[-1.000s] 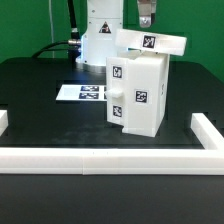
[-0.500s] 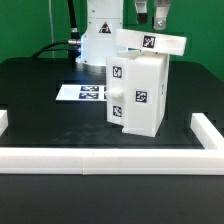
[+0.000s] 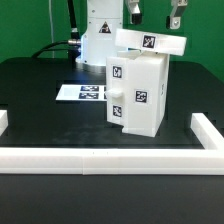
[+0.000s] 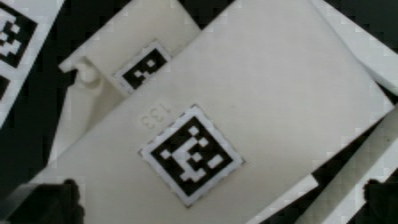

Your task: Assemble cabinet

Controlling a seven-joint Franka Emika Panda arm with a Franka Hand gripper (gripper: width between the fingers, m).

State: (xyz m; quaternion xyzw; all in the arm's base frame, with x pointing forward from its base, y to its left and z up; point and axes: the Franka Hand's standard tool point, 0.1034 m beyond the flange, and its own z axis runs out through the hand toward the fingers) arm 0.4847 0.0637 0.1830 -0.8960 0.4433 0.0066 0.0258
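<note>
Exterior view
Pincer: the gripper [image 3: 153,12] hangs at the top edge of the frame, right of centre, above the cabinet; its two fingers [image 3: 174,15] stand spread far apart with only air between them, gripping nothing and touching nothing
Cabinet: the cabinet [image 3: 140,120] stands upright in the middle of the frame, slightly right of centre, on the black table [image 3: 40,100]; two faces show, carrying square black-and-white tags [image 3: 141,97]
Top panel: a flat white top panel [image 3: 172,44] lies across the cabinet's upper end, one tag on its near edge, sticking out past the body toward the right of the frame
Marker board: the marker board [image 3: 82,93] lies flat on the table, left of centre, near the cabinet's foot
Robot base: the white robot base [image 3: 100,35] rises behind the cabinet, upper centre of the frame
Border rail: a low white border rail [image 3: 110,158] runs across the lower part of the frame with a short return at each end, well apart from the cabinet

Wrist view
Top panel: the top panel [image 4: 249,90] fills most of the picture, seen close and slanted, its tag turned like a diamond
Cabinet: beyond the panel's edge lies another white face [image 4: 107,95] with a second tag; which part of the cabinet it is, I cannot tell
Pincer: the fingers are not clearly seen here; a dark blurred shape [image 4: 45,205] in one corner is too unclear to name
</note>
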